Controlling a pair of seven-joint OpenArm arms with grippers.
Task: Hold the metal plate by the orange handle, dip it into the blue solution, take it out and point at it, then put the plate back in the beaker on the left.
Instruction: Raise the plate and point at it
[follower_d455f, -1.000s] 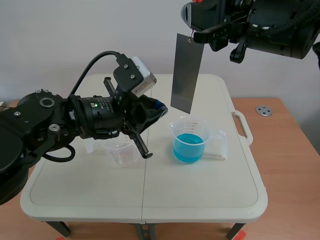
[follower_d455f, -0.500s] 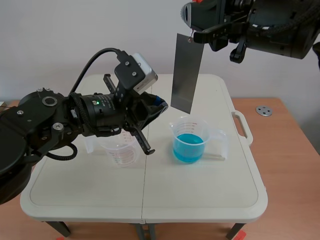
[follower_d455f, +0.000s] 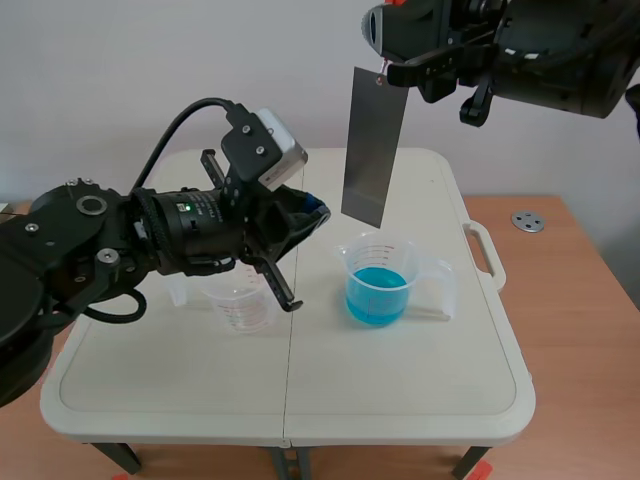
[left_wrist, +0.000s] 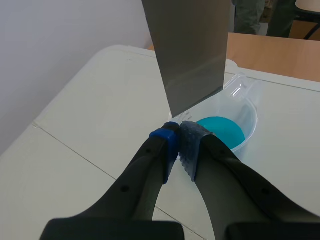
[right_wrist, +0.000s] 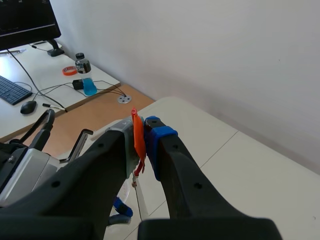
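The metal plate (follower_d455f: 373, 148) is kept hanging above the blue solution (follower_d455f: 376, 290) by its orange handle (right_wrist: 138, 142), pinched in the right claw (right_wrist: 144, 131), while the closed, empty left claw (left_wrist: 179, 135) has been raised toward its lower corner, so pointing seems under way.

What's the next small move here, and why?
Probably pull the left gripper back: shut, its tips sit at the lower corner of the metal plate, so the pointing looks done, and that arm hangs above the clear beaker where the right gripper must set the plate.
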